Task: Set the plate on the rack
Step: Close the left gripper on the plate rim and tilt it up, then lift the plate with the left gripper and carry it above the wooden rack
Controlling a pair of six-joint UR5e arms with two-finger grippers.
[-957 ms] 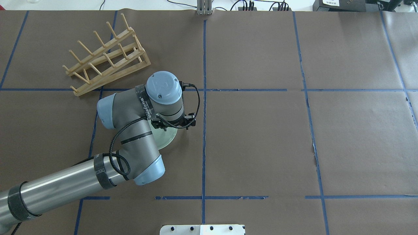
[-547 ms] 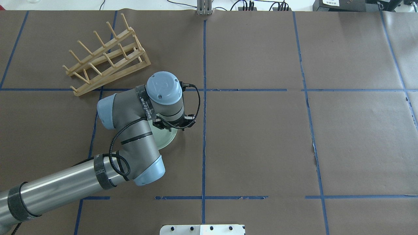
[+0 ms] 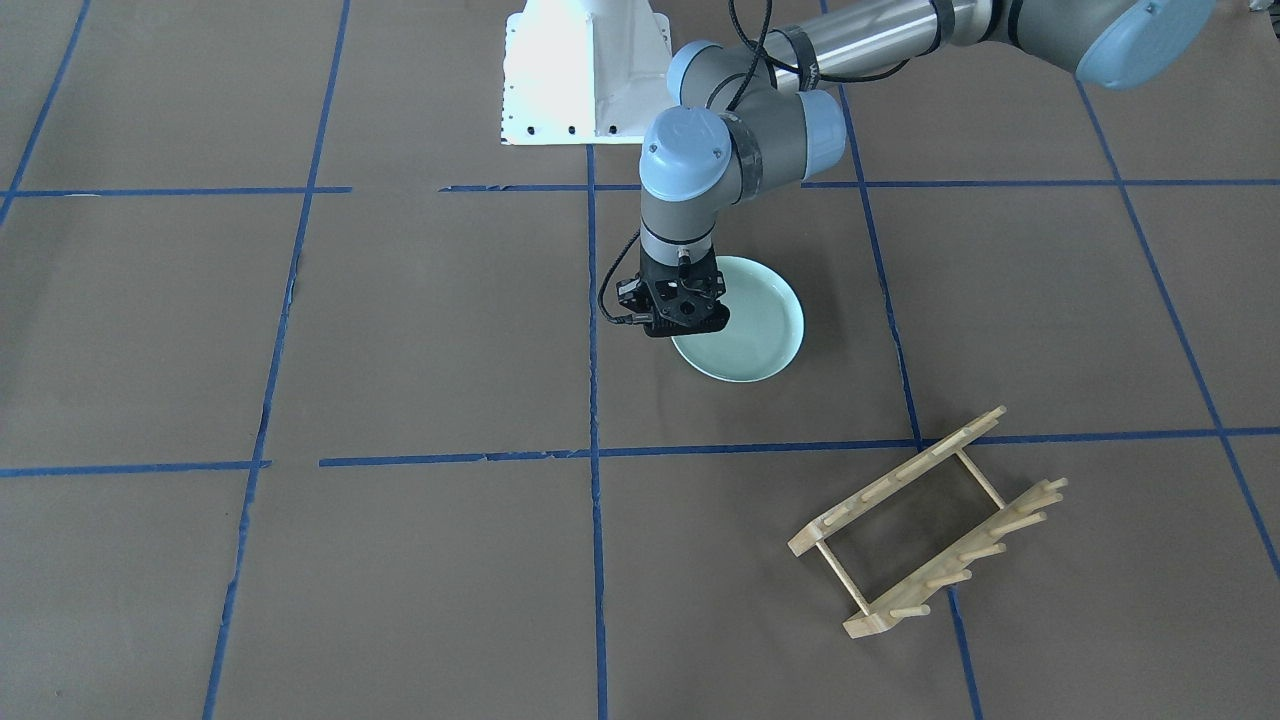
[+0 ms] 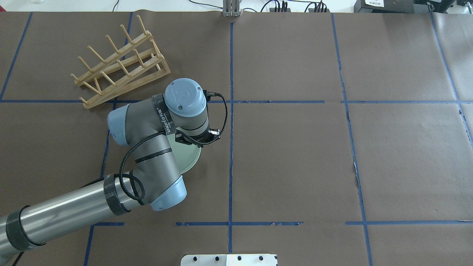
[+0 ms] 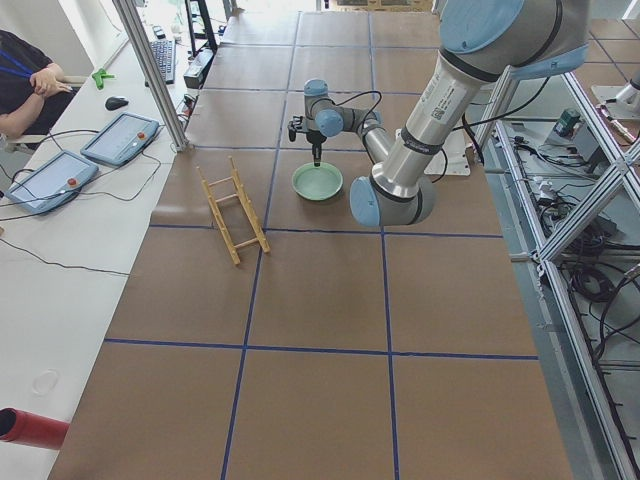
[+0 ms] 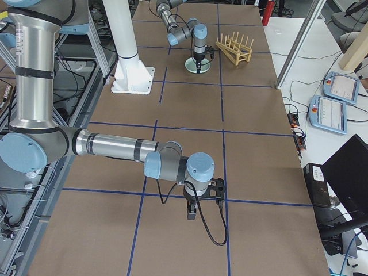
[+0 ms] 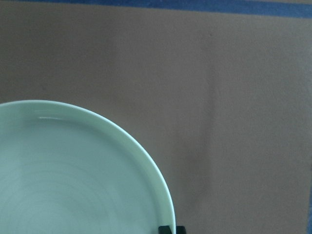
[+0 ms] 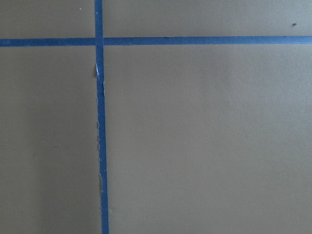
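The pale mint-green plate lies near the table's middle and also shows in the overhead view and the left wrist view. My left gripper points straight down over the plate's rim. In the left wrist view its fingertips sit on either side of the rim, shut on it. The wooden rack stands apart from the plate, at the far left in the overhead view, with nothing on it. My right gripper shows in the exterior right view, low over bare table; I cannot tell whether it is open.
Brown paper with blue tape lines covers the table. The white robot base stands at the near edge on the robot's side. Operator tablets lie on a side desk beyond the rack.
My left wrist has hardly shifted. The plate's visible edge looks a little larger and lower in the overhead view.
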